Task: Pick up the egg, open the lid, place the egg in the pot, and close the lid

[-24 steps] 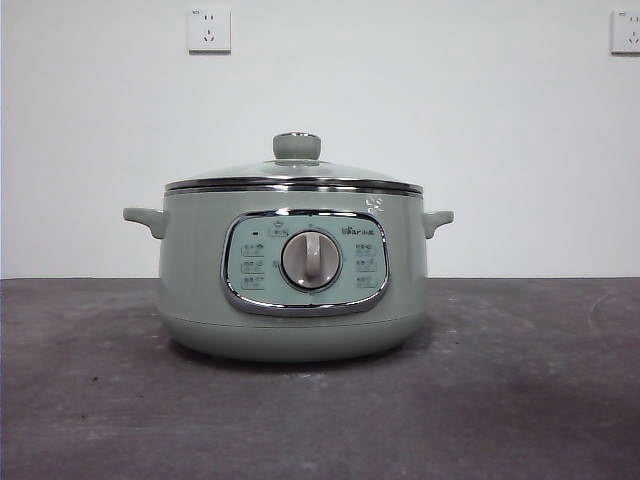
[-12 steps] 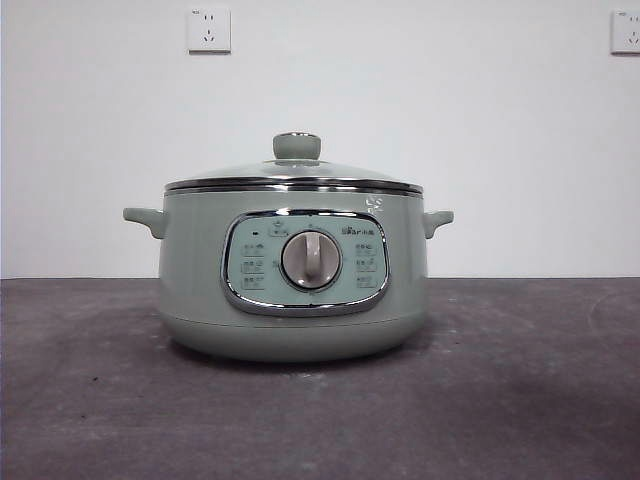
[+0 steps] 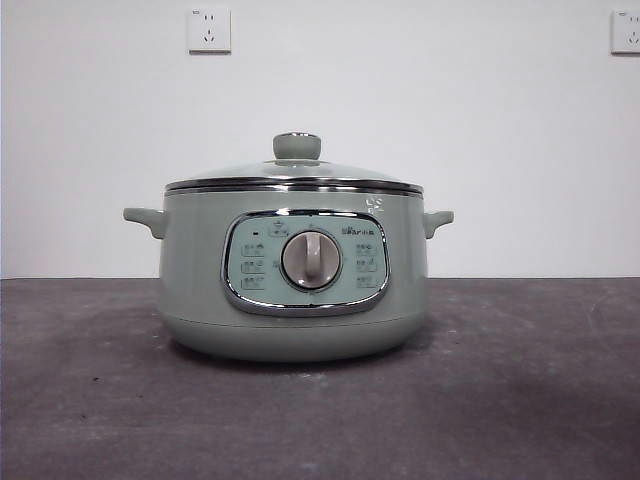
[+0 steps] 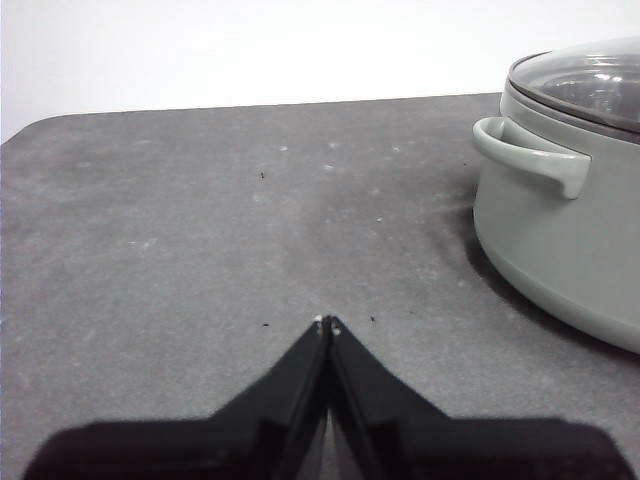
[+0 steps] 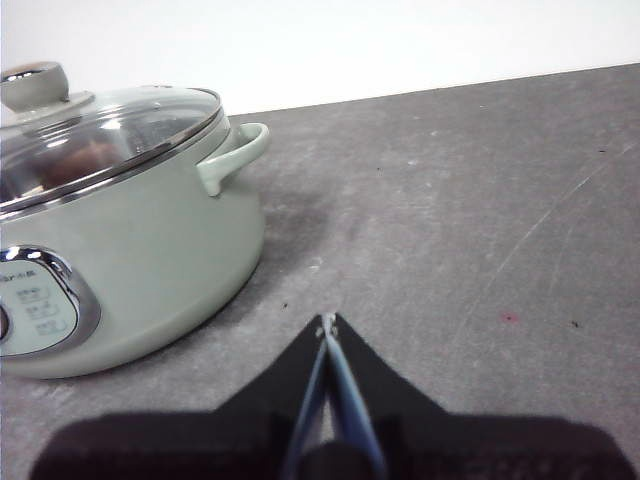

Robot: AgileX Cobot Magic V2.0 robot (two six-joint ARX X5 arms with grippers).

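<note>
Pot (image 3: 293, 270), lid (image 3: 294, 172) seated; brownish egg-like shape (image 5: 85, 158) glimpsed under glass. Left gripper (image 4: 327, 324) and right gripper (image 5: 327, 322): fingers pressed together, nothing held. Task judged complete.

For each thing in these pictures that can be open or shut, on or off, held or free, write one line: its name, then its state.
lid: shut, seated on the pot's rim.
pot: upright on the table, covered, touched by neither gripper.
egg: a reddish-brown shape seen through the glass, inside the pot.
left gripper: shut, empty, over bare table beside the pot.
right gripper: shut, empty, over bare table on the pot's other side.
</note>
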